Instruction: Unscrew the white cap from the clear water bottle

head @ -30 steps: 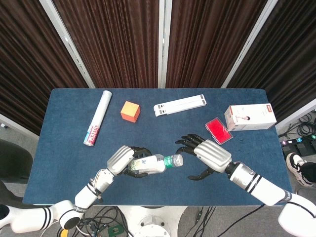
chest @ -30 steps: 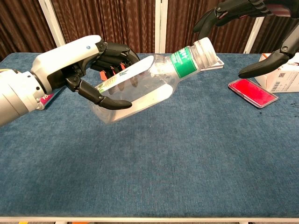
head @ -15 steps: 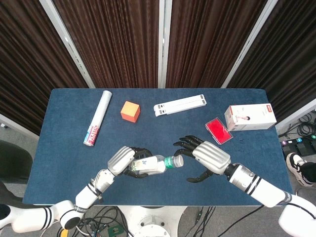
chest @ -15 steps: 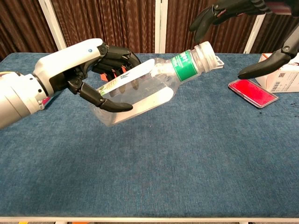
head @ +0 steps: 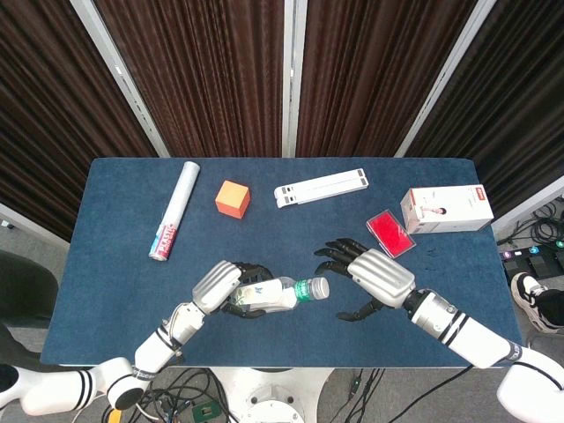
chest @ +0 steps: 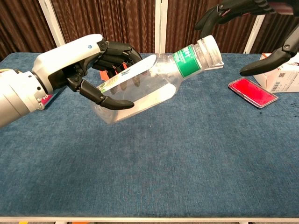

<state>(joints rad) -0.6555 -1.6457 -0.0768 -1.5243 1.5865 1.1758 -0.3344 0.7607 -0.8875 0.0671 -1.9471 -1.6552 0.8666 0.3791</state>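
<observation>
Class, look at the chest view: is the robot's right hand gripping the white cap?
No. The right hand hovers open beside the white cap, fingers spread and clear of it.

Right hand (head: 377, 275) slightly back from cap (chest: 209, 48)

White tube (head: 174, 210) far left; orange cube (head: 233, 198); white strips (head: 321, 188); red pad (head: 389, 233) nr white box (head: 447, 209).

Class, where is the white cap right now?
In the head view the white cap sits on the clear water bottle, near the table's front centre, between the left robot hand gripping the bottle and the open right robot hand.
</observation>
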